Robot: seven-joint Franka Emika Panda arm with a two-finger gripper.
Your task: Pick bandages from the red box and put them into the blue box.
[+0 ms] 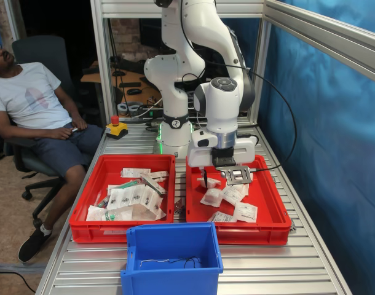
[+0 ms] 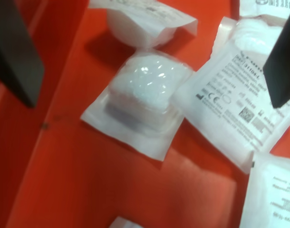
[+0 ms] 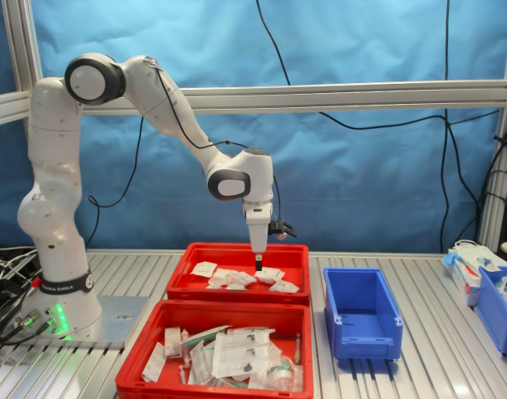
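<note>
In the wrist view, the gripper (image 2: pixel 154 61) was found open, its jaws spread wide and empty: one dark finger (image 2: pixel 14 52) stood over bare red floor, the other (image 2: pixel 284 61) over a flat printed packet (image 2: pixel 233 107). Between them, nearer the midline, a puffy bandage (image 2: pixel 144 97) was observed lying flat on the red box (image 2: pixel 64 180), its corners set diagonally to the jaw line. It was judged that a straight descent would bracket this packet, though the printed packet touching its edge might be caught as well. In the second exterior view, the blue box (image 3: pixel 361 309) was noted well apart, toward the second exterior view's right.
</note>
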